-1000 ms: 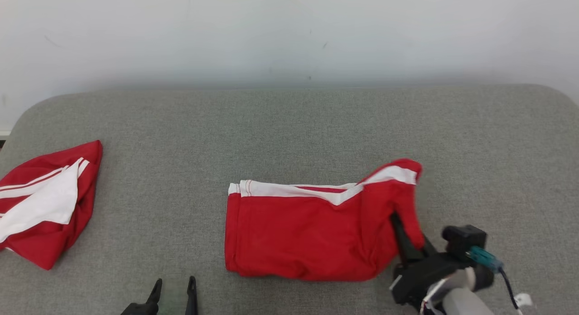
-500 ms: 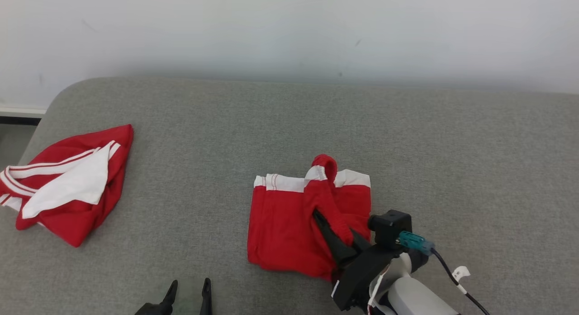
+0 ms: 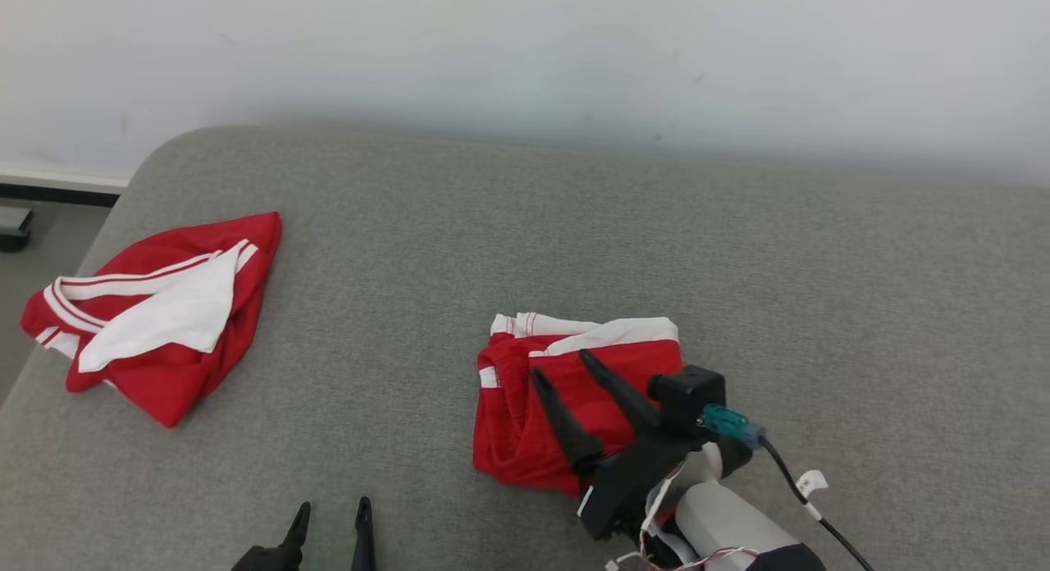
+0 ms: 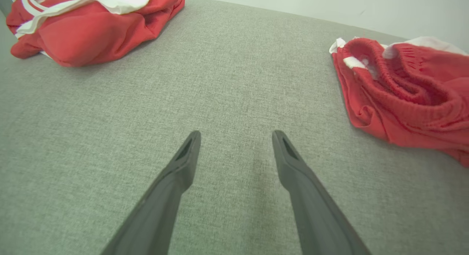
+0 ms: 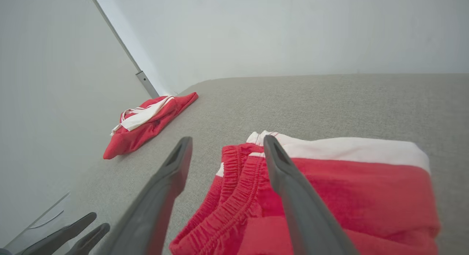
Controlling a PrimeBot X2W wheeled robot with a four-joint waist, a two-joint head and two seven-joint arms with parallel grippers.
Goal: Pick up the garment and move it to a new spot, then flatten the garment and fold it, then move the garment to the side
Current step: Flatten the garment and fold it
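Observation:
The garment (image 3: 510,419), red shorts with a white band, lies folded in half on the grey padded surface (image 3: 574,226), its elastic waist edges stacked at the left. My right gripper (image 3: 561,364) hovers just above the fold, open, with nothing between its fingers; in the right wrist view the right gripper (image 5: 227,139) points over the waistband of the garment (image 5: 348,189). My left gripper (image 3: 333,505) stands open at the near edge, well left of the garment (image 4: 403,90), over bare fabric; the left gripper (image 4: 236,134) holds nothing.
A second red and white garment (image 3: 164,325) lies crumpled near the surface's far left corner, close to the rounded edge. A pale wall runs along the back. Bare grey surface stretches right of the folded shorts.
My right gripper carried the garment's right end over to the left, doubling it, then opened and let go. The head camera has also swung, shifting the whole picture.

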